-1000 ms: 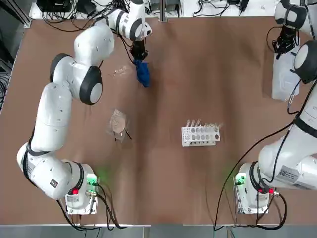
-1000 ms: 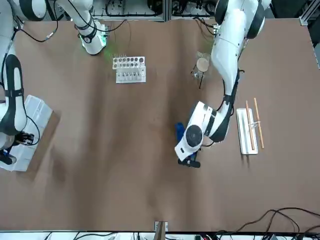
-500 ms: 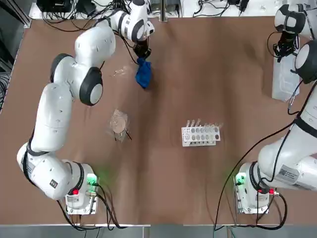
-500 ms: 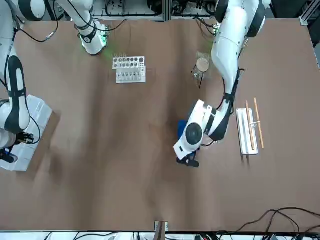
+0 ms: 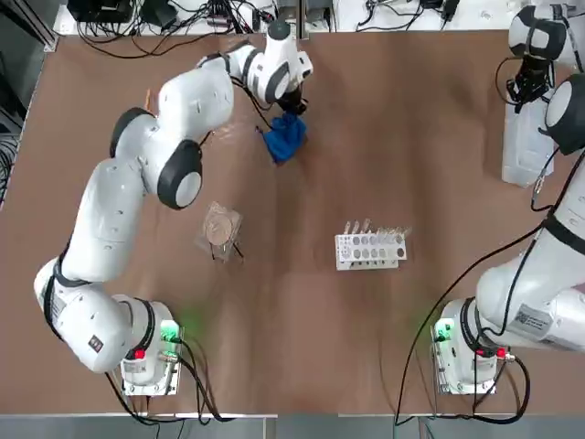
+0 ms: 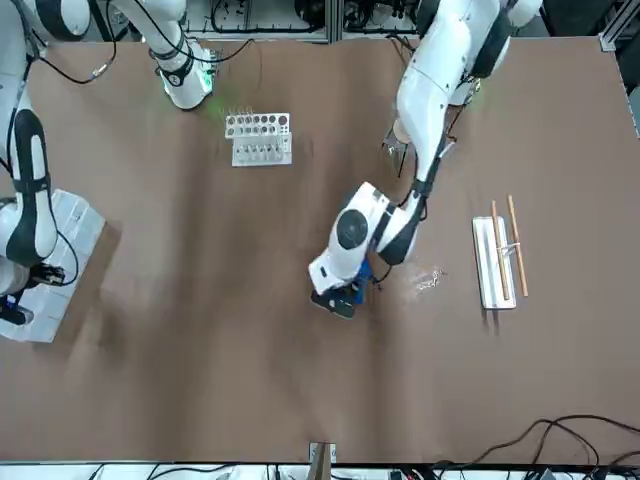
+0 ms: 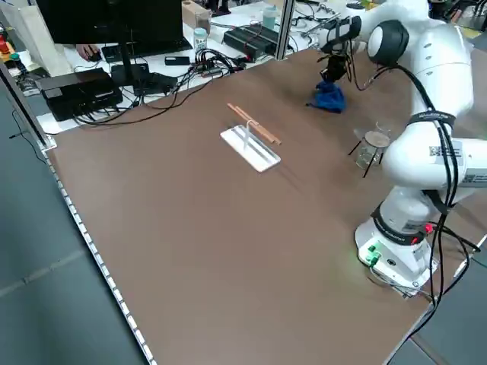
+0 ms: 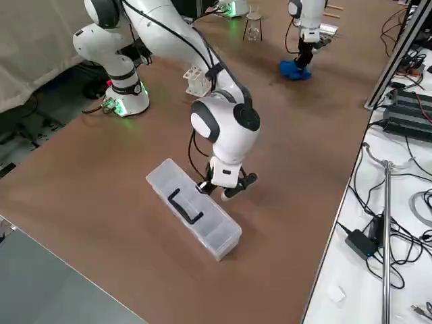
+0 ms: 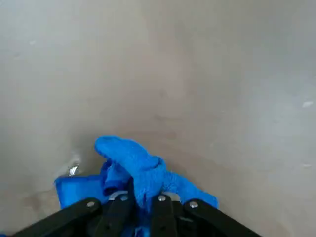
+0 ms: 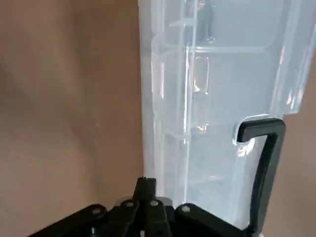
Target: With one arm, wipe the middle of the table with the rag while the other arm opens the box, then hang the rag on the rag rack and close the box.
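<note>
My left gripper (image 5: 294, 110) is shut on the bright blue rag (image 5: 286, 138), pressing it down on the brown table (image 5: 411, 165) at the far side, left of the middle. The left wrist view shows the rag (image 9: 139, 167) bunched between the shut fingers. My right gripper (image 8: 220, 192) is shut, its tips at the long edge of the translucent box (image 8: 202, 219), beside the black handle (image 10: 261, 163). The box lid lies closed. The rag rack (image 6: 497, 262), a white base with wooden rods, lies on the table on the left arm's side.
A white tube rack (image 5: 370, 248) with round holes stands near the table's middle. A beige round item in clear wrap (image 5: 219, 229) sits beside the left arm. A small clear scrap (image 6: 430, 282) lies near the rag rack. Cables run along the far edge.
My left gripper has dragged the rag to the right along the table, toward the middle. The right gripper has barely moved at the box.
</note>
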Controlling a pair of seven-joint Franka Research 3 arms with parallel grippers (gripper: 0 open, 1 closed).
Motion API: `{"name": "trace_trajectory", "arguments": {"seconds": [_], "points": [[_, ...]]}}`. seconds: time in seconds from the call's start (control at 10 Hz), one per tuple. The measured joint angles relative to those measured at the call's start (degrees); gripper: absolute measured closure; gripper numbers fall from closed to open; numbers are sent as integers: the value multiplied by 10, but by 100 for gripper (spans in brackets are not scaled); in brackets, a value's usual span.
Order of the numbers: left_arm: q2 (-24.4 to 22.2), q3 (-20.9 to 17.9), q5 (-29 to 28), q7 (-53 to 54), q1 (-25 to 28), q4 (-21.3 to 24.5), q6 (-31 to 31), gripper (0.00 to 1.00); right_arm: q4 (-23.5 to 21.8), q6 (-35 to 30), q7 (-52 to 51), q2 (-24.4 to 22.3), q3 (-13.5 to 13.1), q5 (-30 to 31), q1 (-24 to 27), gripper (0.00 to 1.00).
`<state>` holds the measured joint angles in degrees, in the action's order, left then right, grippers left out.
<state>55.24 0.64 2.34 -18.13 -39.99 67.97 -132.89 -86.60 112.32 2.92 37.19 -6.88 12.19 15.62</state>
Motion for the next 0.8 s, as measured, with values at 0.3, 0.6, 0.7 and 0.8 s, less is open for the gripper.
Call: {"name": "trace_trajectory", "arguments": {"seconds": [0.3, 0.6, 0.7, 0.8], "points": [[0, 8, 0, -10, -44, -4, -19, 89, 5, -15, -12, -12, -7, 14, -2, 99], [1, 3, 0, -13, -48, 3, -9, 89, 13, -31, -62, -36, -48, 17, -5, 99], [1, -4, 0, -13, -39, 5, 14, 89, 16, -31, -88, -42, -70, 23, -2, 99], [1, -9, 0, -13, -23, 5, 42, 89, 14, -25, -116, -36, -86, 26, 12, 99]]}}
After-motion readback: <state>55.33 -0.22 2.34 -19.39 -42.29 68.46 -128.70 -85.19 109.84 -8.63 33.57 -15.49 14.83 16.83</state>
